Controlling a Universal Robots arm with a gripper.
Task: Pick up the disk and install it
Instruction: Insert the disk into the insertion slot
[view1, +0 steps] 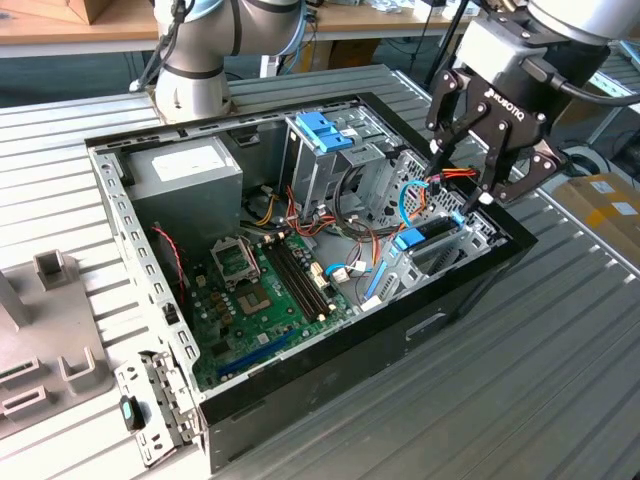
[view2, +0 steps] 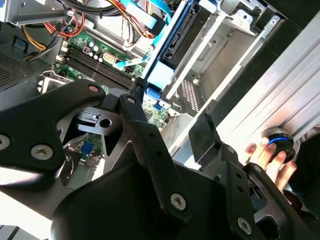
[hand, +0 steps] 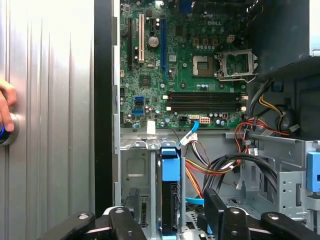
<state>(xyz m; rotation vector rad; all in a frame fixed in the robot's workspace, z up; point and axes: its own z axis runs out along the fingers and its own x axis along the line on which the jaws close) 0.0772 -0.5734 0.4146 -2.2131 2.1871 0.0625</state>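
I count one gripper (view1: 462, 188). Just below it sits one disk (hand: 170, 170), inside one open computer case (view1: 350, 385). Farther from the gripper: one motherboard (view1: 260, 310), one power-supply box (view1: 185, 175), one drive cage (view1: 312, 178). One person's hand (view2: 262, 157) outside.

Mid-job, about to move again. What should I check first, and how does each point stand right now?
1. Jaws of the gripper open, empty: ok.
2. The disk on edge in its bay under the gripper: ok.
3. The disk fully seated: cannot tell.
4. Bay free of orange cables: not ok, they run right beside it.
5. No hand on the table: not ok, one rests beside the case.
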